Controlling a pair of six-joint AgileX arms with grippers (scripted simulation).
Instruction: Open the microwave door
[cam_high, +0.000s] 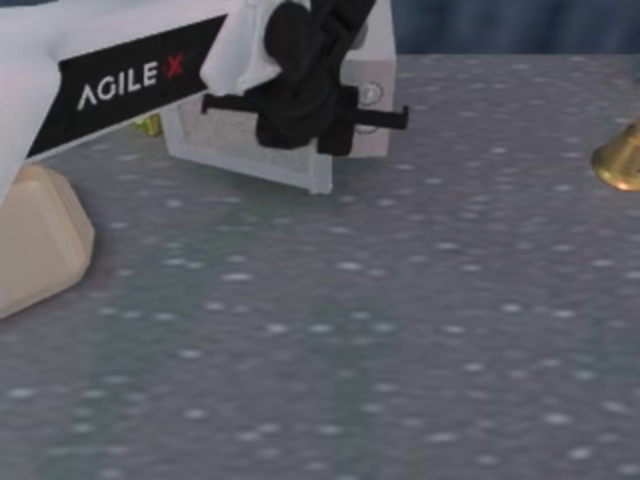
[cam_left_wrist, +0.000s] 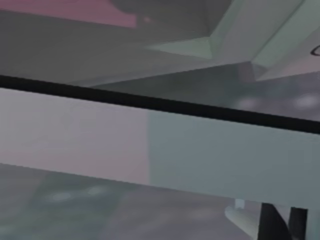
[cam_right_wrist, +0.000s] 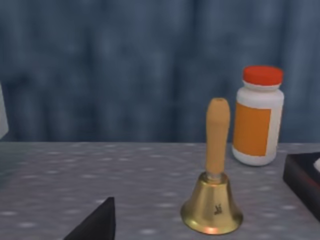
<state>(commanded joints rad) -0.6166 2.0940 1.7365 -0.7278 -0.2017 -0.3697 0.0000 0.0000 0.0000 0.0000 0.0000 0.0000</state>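
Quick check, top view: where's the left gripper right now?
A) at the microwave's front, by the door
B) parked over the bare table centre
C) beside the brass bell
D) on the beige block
A: in the top view the left gripper sits against the front of the microwave, over the microwave door, which angles out from the body at its free edge.
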